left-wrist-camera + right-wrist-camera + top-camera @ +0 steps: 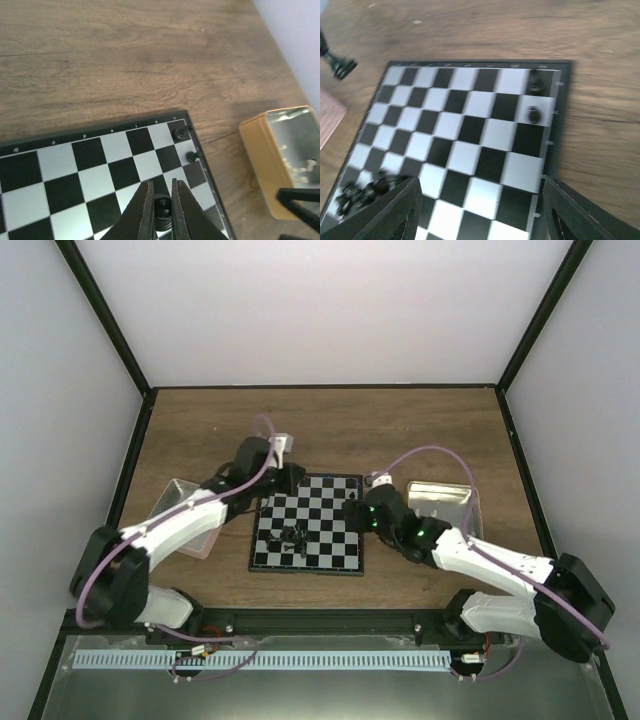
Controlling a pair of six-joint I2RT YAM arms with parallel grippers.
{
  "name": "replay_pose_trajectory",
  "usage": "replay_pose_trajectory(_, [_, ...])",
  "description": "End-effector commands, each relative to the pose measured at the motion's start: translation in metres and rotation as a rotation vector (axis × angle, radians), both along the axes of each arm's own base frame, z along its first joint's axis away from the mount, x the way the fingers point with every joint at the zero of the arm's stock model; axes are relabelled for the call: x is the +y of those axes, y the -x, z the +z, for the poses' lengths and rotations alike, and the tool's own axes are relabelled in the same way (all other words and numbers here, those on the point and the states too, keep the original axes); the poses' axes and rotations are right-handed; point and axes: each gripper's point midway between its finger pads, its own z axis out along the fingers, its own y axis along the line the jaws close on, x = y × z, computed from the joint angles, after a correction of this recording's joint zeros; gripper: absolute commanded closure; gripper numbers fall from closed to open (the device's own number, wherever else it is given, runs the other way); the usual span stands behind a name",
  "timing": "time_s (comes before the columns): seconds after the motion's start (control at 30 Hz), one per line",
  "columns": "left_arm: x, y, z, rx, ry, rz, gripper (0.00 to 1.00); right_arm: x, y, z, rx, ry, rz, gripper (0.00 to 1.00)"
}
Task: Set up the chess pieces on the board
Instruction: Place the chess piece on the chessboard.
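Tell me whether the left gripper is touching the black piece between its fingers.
Touching. The left wrist view shows the left gripper shut on the black piece, its jaws against both sides with no gap.

One board, two trays

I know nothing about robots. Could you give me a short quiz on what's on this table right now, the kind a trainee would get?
1. True or false: the left gripper is shut on a black piece.
2. Fill the blank: besides the held one, ___ black pieces stand along the edge of the board nearest the tan tray.
3. Where do the cream-white pieces lie? A: on the board. B: in the tan tray. C: on the bare wood.
Key: 1 true; 2 two; 3 B.
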Motion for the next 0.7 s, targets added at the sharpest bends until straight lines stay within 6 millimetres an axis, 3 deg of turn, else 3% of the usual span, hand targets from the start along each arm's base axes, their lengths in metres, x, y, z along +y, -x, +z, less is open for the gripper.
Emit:
replay_pose_trajectory(0.0, [-0.033, -0.028, -0.003, -0.127, -0.155, -0.012, 0.96, -0.043, -0.011, -0.008, 0.106, -0.073, -0.209, 0.32])
replay_pose_trajectory(0.13, [-0.059, -0.043, -0.031, -0.156, -0.313, -0.028, 0.96, -0.064, -0.016, -0.013, 0.131, -0.104, -0.271, 0.31])
replay_pose_trajectory(0.3, [-0.076, -0.057, -0.061, -0.123, -0.378, -0.067, 0.96, -0.070, -0.015, -0.020, 0.144, -0.104, -0.281, 0.31])
replay_pose_trajectory(0.67, [-0.080, -0.067, -0.098, -0.102, -0.457, -0.103, 0.96, -0.067, -0.018, -0.023, 0.151, -0.100, -0.273, 0.31])
